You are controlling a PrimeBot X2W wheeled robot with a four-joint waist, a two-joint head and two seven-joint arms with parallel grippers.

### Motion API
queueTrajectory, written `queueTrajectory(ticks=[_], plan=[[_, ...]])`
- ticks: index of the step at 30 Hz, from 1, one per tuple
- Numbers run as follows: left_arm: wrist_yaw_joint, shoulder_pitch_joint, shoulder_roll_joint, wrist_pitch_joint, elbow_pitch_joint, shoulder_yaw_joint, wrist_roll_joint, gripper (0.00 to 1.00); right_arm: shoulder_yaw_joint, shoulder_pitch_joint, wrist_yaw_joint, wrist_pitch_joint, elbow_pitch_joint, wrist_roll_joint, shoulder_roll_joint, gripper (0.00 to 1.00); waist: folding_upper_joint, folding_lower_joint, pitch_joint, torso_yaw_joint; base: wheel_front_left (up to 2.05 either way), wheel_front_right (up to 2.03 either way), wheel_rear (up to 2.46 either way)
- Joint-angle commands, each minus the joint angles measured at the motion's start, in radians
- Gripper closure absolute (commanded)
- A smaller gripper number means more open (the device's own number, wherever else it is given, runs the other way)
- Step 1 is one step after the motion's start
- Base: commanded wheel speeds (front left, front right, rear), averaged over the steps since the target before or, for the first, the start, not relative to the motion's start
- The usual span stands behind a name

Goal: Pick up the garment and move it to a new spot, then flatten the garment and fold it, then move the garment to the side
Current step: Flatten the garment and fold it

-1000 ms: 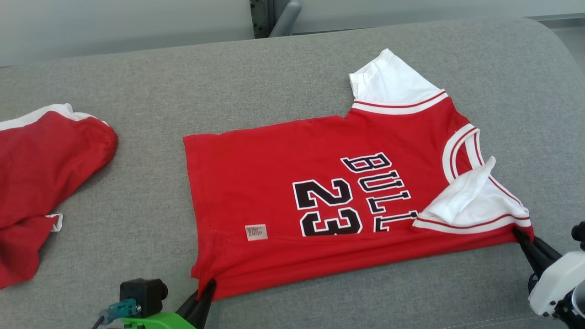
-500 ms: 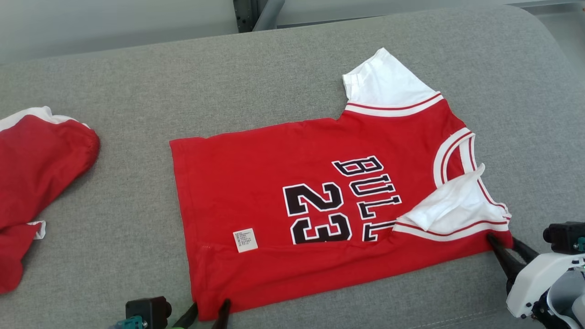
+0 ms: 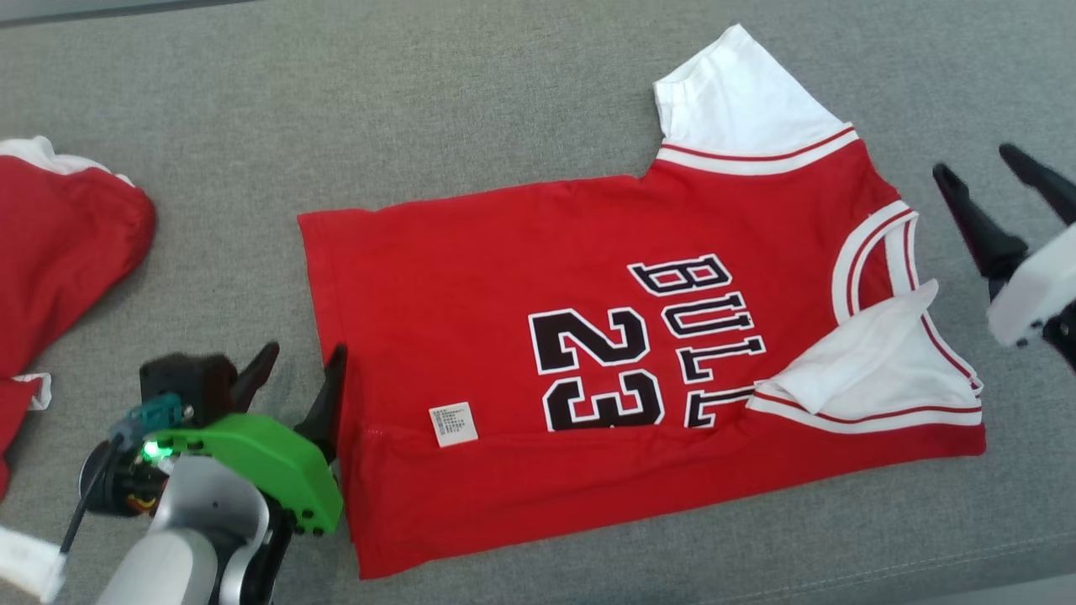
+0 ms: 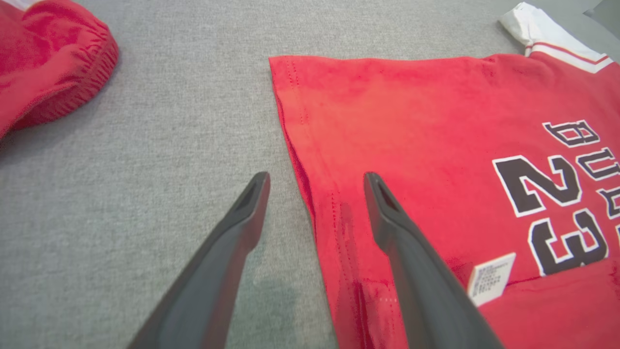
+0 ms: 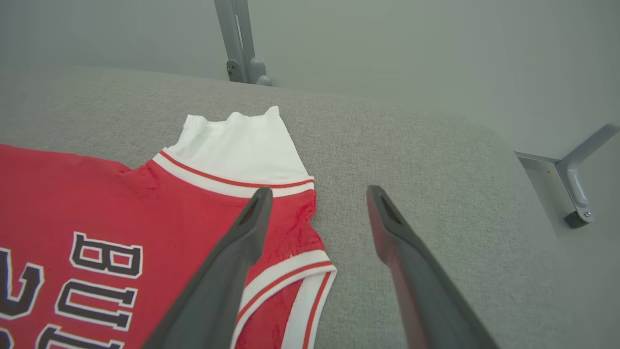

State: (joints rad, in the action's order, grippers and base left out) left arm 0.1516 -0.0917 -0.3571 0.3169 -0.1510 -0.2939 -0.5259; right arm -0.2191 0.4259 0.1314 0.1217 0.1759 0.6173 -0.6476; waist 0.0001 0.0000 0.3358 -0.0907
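Note:
The garment point(image 3: 521, 286) is a red jersey with white sleeves and black "BULLS 23" lettering, lying spread on the grey padded surface point(image 3: 420, 101), its near edge folded over. My left gripper point(image 3: 298, 363) stands open at the jersey's left hem; in the left wrist view the gripper point(image 4: 315, 182) straddles the garment's point(image 4: 411, 126) edge, holding nothing. My right gripper point(image 3: 979, 168) is open at the right, beside the collar. In the right wrist view the gripper point(image 5: 317, 194) hovers over the garment's point(image 5: 97, 194) collar end and grey surface, empty.
A second red garment with white trim point(image 3: 59, 244) lies bunched at the left edge, also seen as a red bundle point(image 4: 48, 58) in the left wrist view. Grey metal brackets point(image 5: 576, 174) and a post point(image 5: 240, 43) stand beyond the surface's far rounded edge.
Both grippers were shut on the jersey's near corners; both have let go, opened and moved forward, the right one also lifting. The head camera has tilted down, shifting the whole picture.

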Motion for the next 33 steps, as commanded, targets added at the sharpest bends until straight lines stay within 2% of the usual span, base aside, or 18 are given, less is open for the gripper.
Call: queueTrajectory(ticks=[1,6,12,18,23,32,33], plan=[[-0.007,-0.046,0.004,0.008,0.014,-0.005,0.007,0.0,-0.007,0.038,-0.002,0.012,0.003,-0.004,-0.002,0.0,-0.0001,0.0,0.086,0.031,0.0,0.0,0.0],[-0.041,-0.283,0.039,0.051,0.121,-0.04,0.024,0.0,-0.052,0.258,-0.001,0.073,0.092,-0.011,0.028,0.0,-0.0001,0.0,0.171,0.089,0.0,0.0,0.0],[-0.081,-0.467,0.088,0.084,0.255,-0.094,0.043,0.0,-0.089,0.448,-0.001,0.1,0.253,-0.016,0.055,0.0,-0.0001,0.0,0.227,0.159,0.0,0.0,0.0],[-0.108,-0.546,0.13,0.089,0.335,-0.13,0.041,0.0,-0.13,0.548,-0.001,0.088,0.396,-0.007,0.085,0.0,-0.0001,0.0,0.244,0.196,0.0,0.0,0.0],[-0.136,-0.585,0.164,0.089,0.37,-0.154,0.024,0.0,-0.15,0.605,-0.001,0.068,0.491,-0.011,0.083,0.0,-0.0001,0.0,0.259,0.21,0.0,0.0,0.0],[-0.162,-0.627,0.189,0.084,0.419,-0.18,0.013,0.0,-0.216,0.655,-0.001,0.034,0.578,-0.003,0.099,0.0,-0.0001,0.0,0.273,0.204,0.0,0.0,0.0],[-0.171,-0.625,0.189,0.089,0.424,-0.187,0.009,0.0,-0.224,0.657,-0.001,0.026,0.586,0.002,0.104,0.33,-0.0001,0.0,0.271,0.202,0.0,0.0,0.0]])
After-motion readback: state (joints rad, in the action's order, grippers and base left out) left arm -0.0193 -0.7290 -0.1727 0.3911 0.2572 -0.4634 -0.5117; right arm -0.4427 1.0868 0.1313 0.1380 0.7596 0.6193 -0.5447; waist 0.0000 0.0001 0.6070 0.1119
